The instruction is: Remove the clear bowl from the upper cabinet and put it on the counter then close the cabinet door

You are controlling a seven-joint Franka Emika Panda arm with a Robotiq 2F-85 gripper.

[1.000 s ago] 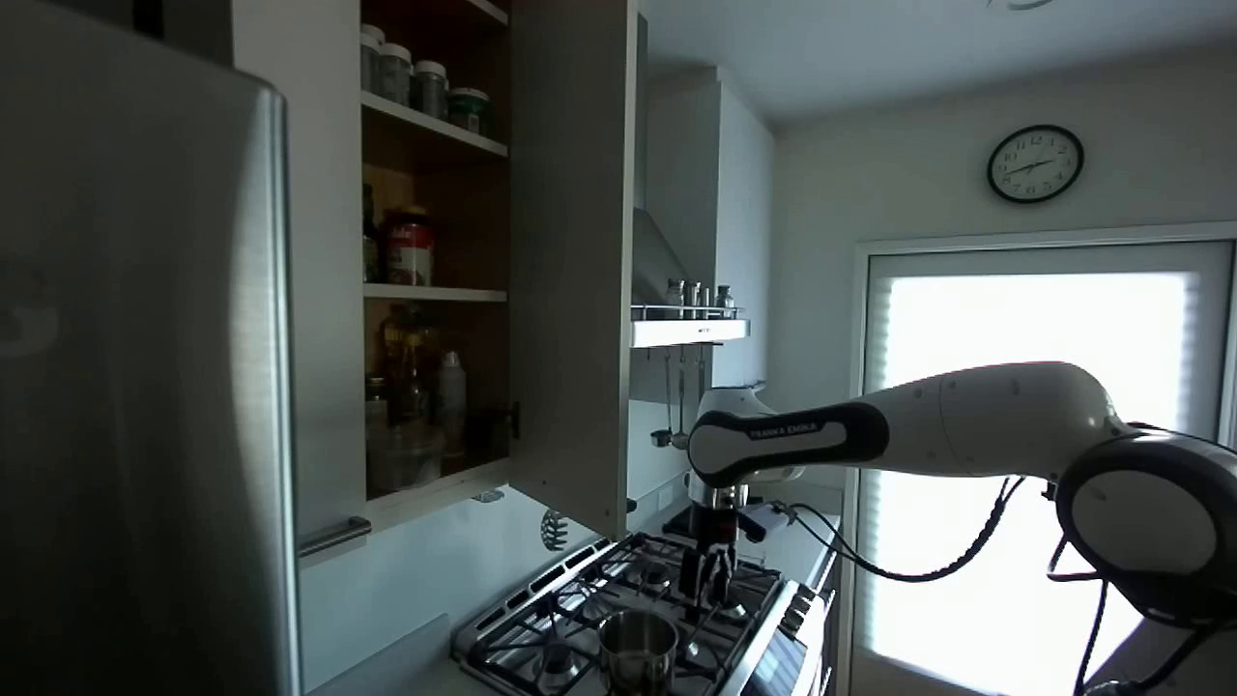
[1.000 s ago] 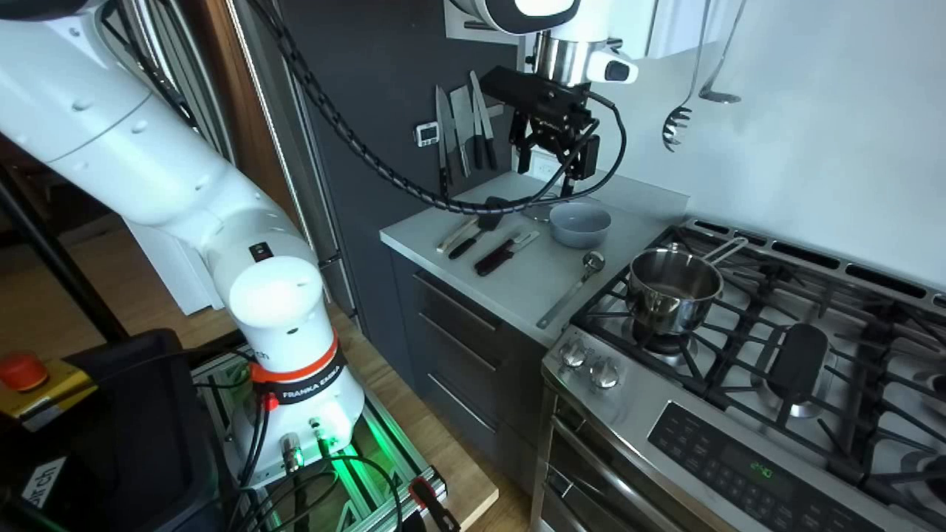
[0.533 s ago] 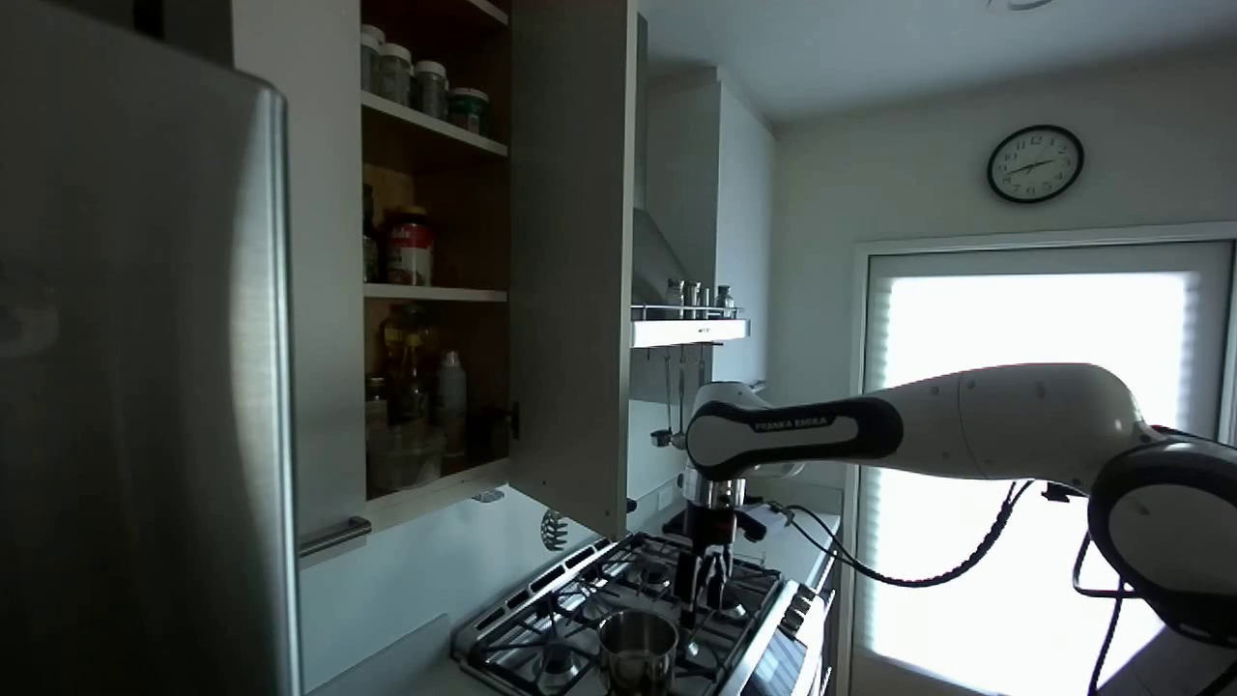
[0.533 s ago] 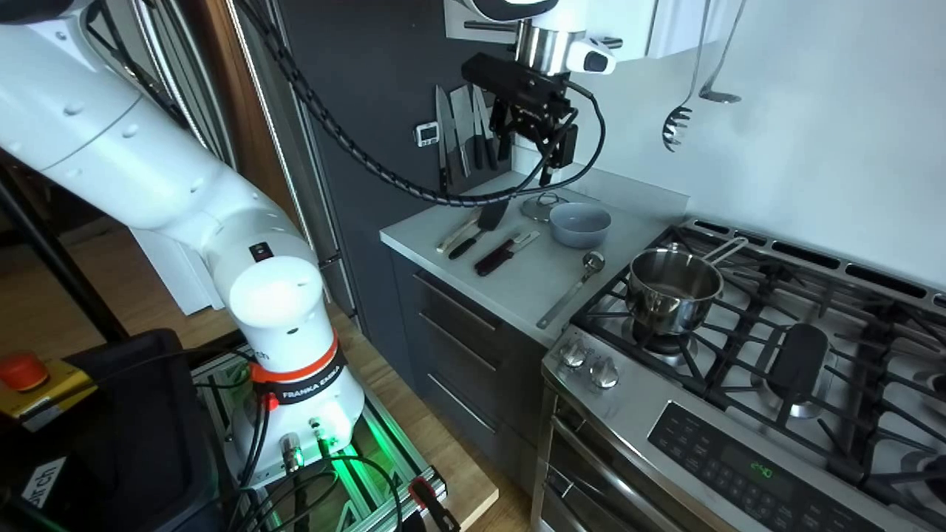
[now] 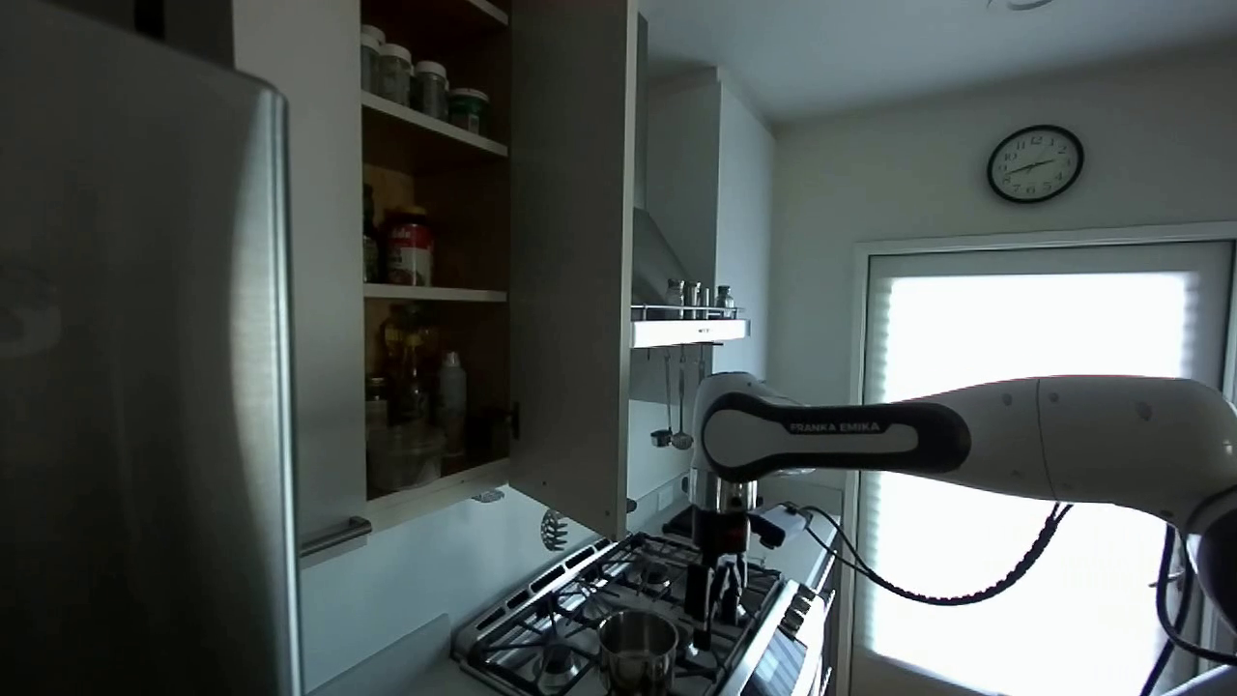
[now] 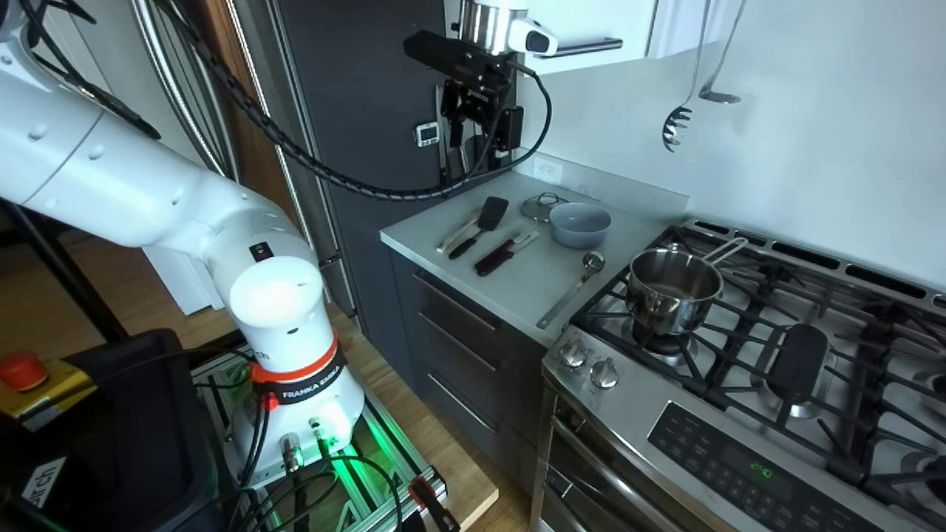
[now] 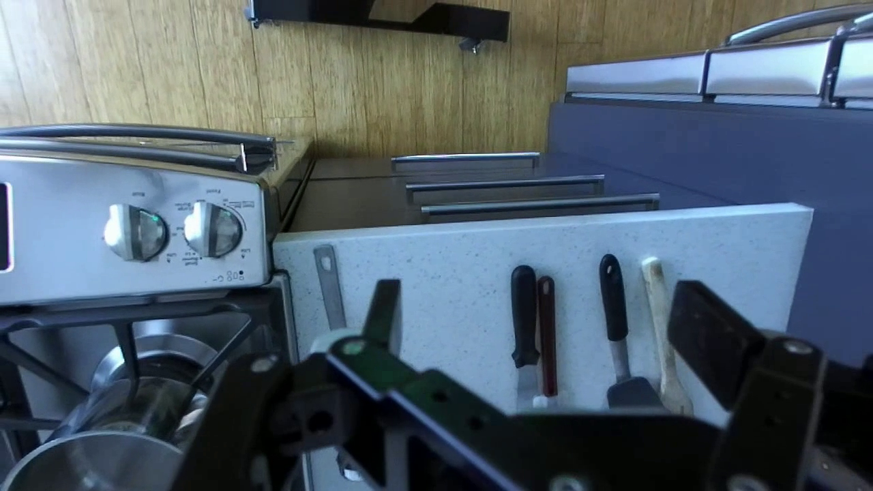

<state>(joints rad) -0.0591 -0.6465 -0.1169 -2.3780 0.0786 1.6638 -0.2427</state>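
Arm (image 5: 1005, 435): I read "FRANKA EMIKA" in white on it, in an exterior view.
Base (image 6: 307, 414): "FRANKA E" comes through to me; the rest curves away.
Oven display (image 6: 761, 471): green digits, 2:40.
Tag (image 6: 44, 480): white, on the black bin (image 6: 133, 414); I make out only "rch".
Jar (image 5: 410, 253): red and white label, lettering too blurred for me.
Knobs (image 7: 213, 230): print upside down in my wrist view, too small to read surely.
Pincer (image 7: 535, 314): I have its fingers (image 7: 387, 310) spread wide, well above the counter (image 7: 450, 300); bare countertop and tool handles (image 7: 524, 296) show between them.
Clear bowl (image 5: 411, 456): dim on my feed, on the cabinet's (image 5: 474, 227) lowest visible shelf (image 5: 435, 491), in front of bottles (image 5: 451, 391).
Door (image 5: 570, 271): swung open beside the shelves.
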